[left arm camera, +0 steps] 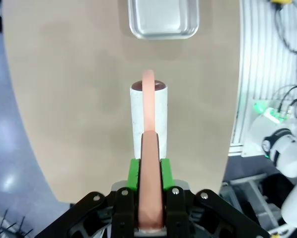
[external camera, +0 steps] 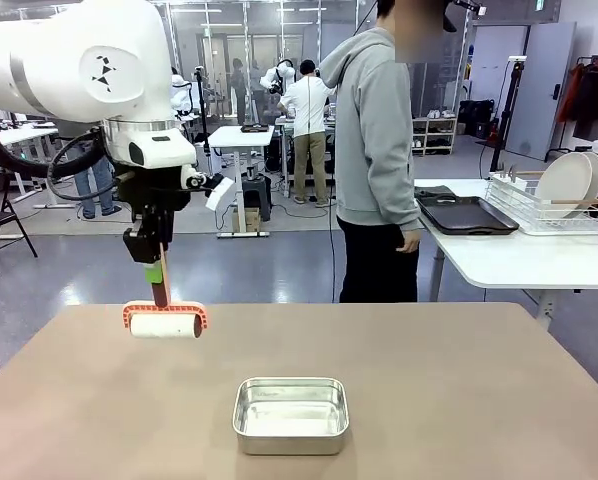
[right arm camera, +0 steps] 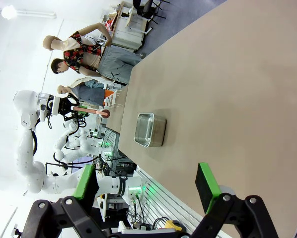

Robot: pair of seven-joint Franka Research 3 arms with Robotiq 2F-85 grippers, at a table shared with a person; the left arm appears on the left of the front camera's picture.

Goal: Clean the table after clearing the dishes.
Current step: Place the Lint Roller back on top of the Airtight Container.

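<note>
The left gripper (external camera: 159, 283), jaws clamped on a lint roller (external camera: 165, 322) over the bare worktop's (external camera: 429, 390) far left, should press flat and roll evenly; the right gripper (right arm camera: 148, 186) hangs wide open, empty.

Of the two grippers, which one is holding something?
The left gripper: its green pads are shut on the pink handle of the lint roller at the tan table. The right gripper stands open, holding nothing.

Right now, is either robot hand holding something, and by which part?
Yes. The left hand is shut on the pinkish handle of a lint roller, with the white roll hanging below near the table. The right hand is open, holding nothing.
</note>
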